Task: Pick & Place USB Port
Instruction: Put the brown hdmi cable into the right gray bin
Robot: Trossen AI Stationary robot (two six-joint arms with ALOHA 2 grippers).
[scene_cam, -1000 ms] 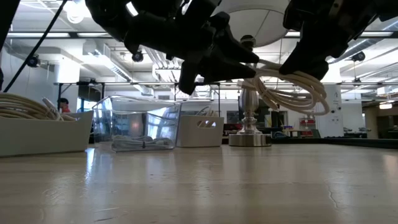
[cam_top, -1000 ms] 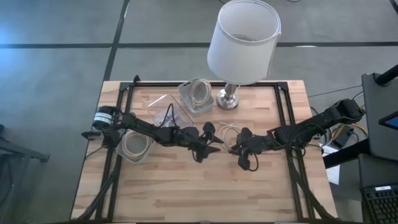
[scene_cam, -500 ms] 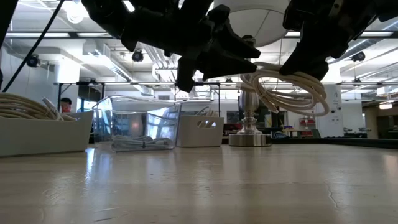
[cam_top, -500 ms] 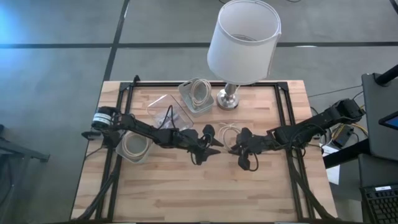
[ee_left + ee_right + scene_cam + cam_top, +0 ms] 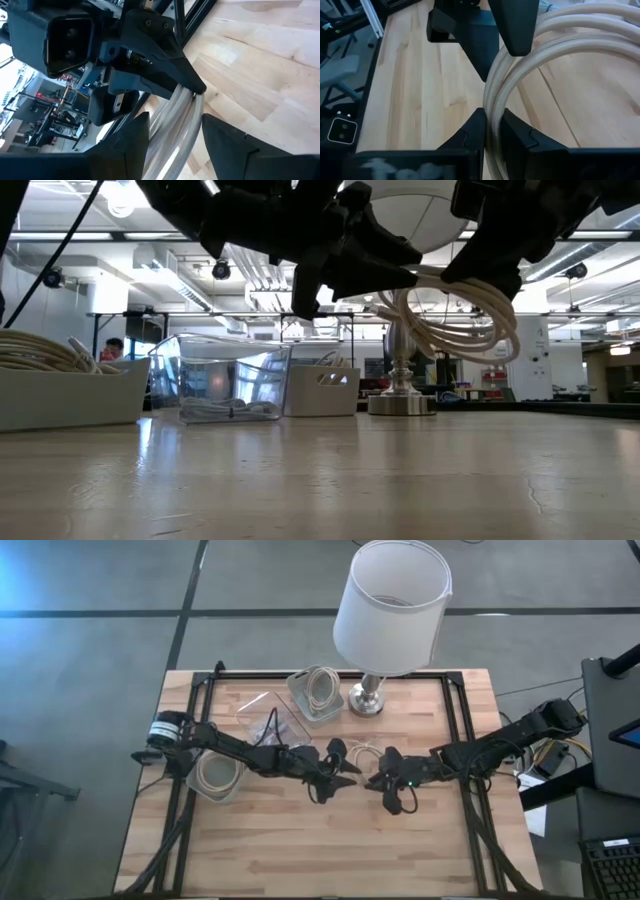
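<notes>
A coiled cream USB cable (image 5: pixel 455 330) hangs in the air over the middle of the table, between my two grippers. My right gripper (image 5: pixel 378 781) reaches in from the table's right and is shut on the coil. My left gripper (image 5: pixel 348 777) reaches in from the table's left, and its two fingers (image 5: pixel 225 145) stand on either side of the same coil's strands (image 5: pixel 175 132). In the high view the loop (image 5: pixel 366 751) shows just beyond both grippers. My left gripper has several strands of the coil (image 5: pixel 186 117) between its two fingers, which fill the gap there. It comes nearly level from the table's left and lies across the strands. My right gripper pinches several strands of the coil (image 5: pixel 493 107) between its two fingers. It slants down from the table's right, across the strands. The loop hangs below and beyond it, clear of the table.
A lamp with a white shade (image 5: pixel 390 610) stands at the far edge on a metal base (image 5: pixel 367 700). Grey-white bins with coiled cables stand at the far middle (image 5: pixel 318 692) and at the left (image 5: pixel 217 775), with a clear bin (image 5: pixel 268 720) between them.
Both grippers have stayed over the table's middle. The coil's strands have drawn closer together, and the loop hangs rounder below the right gripper than a second ago.
</notes>
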